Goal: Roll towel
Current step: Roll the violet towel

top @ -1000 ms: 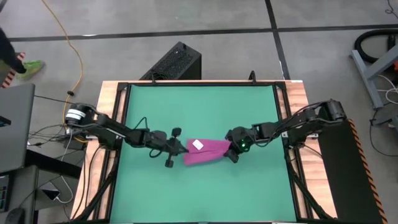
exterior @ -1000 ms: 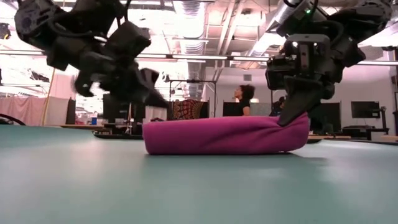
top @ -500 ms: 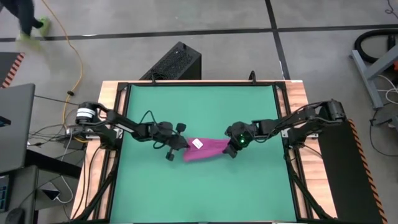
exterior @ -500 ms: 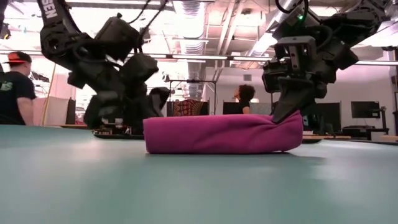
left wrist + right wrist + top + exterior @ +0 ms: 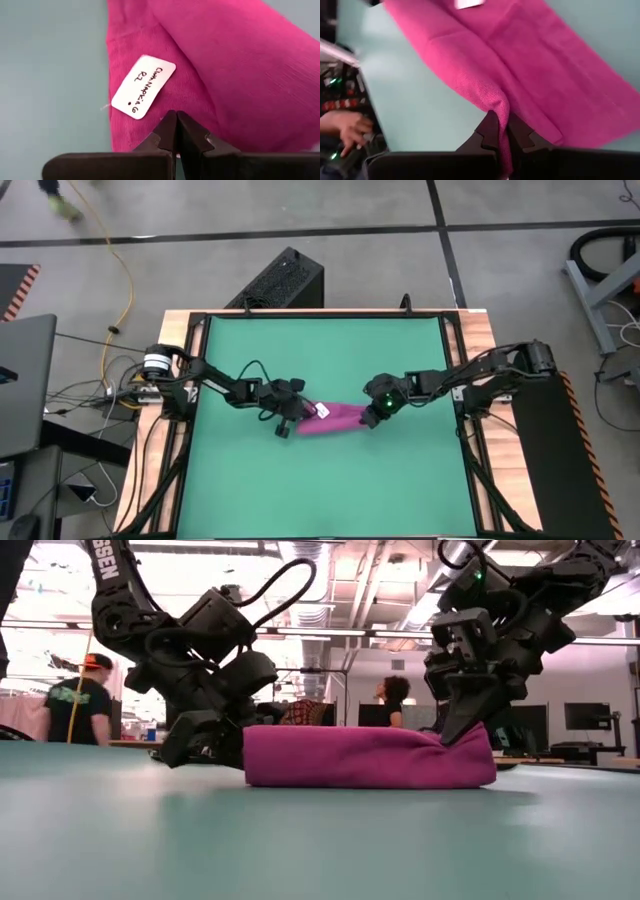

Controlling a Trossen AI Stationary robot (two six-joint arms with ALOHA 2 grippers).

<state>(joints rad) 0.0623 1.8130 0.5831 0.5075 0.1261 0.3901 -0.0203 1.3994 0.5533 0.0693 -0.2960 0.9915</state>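
Towel (image 5: 338,417) lies L–R across desk: R gripper (image 5: 371,419) pinches its R end, L gripper (image 5: 296,418) closed, empty, at tag end.

Towel (image 5: 335,417) on mat (image 5: 250,490); arms flank it

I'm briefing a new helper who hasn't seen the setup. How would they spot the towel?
Look at the green mat covering the table. Near its middle, between the two dark arms, lies the towel: the only cloth there, magenta-pink, with a small white tag.
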